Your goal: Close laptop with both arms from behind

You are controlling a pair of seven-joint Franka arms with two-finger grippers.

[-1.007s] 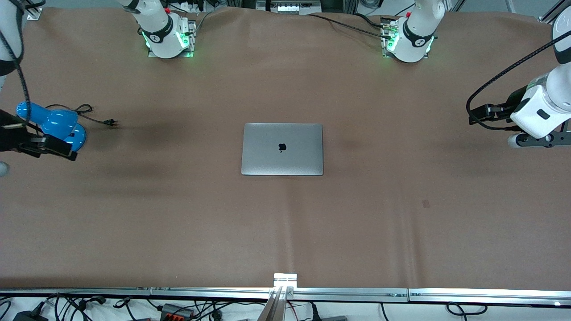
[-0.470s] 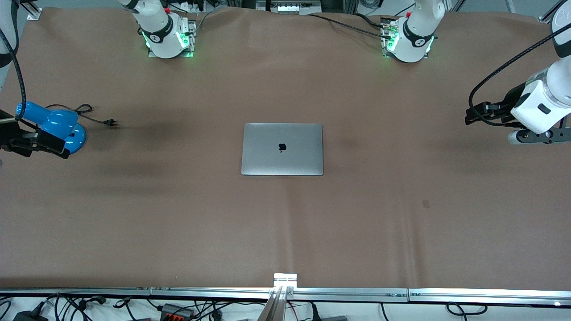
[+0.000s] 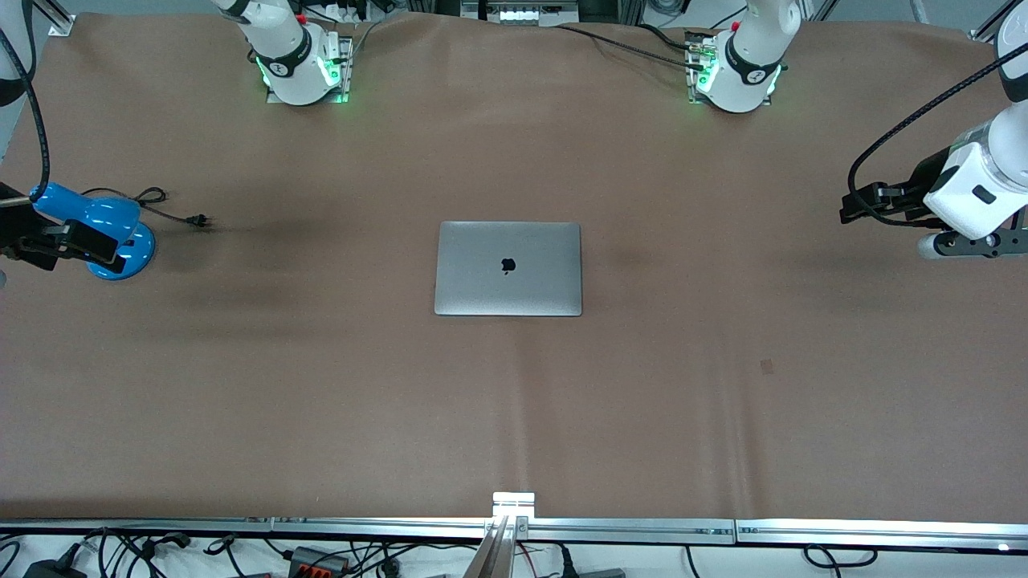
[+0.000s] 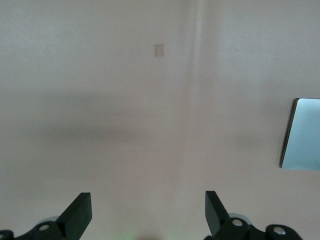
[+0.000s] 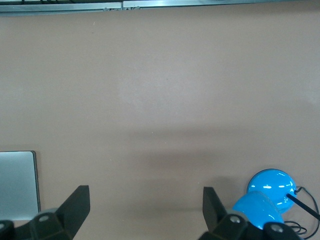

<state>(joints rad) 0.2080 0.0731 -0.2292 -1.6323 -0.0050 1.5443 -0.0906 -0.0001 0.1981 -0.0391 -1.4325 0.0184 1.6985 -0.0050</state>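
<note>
Laptop [image 3: 507,269]: lid down flat at the table's middle, apple logo up.
Left gripper [image 4: 149,212]: fingers spread wide, empty, up over the table's left-arm end, well apart from the laptop.
Right gripper [image 5: 146,207]: fingers spread wide, empty, over the blue lamp [image 3: 108,233], well apart from the laptop.

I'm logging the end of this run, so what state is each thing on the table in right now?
laptop: shut, lid down flat, logo up, mid-table, untouched.
left gripper: open, holding nothing, over bare cloth at the left arm's end of the table.
right gripper: open, holding nothing, over the blue desk lamp at the right arm's end.
blue desk lamp: on the table, its plug lying loose on the cloth, unplugged.
</note>
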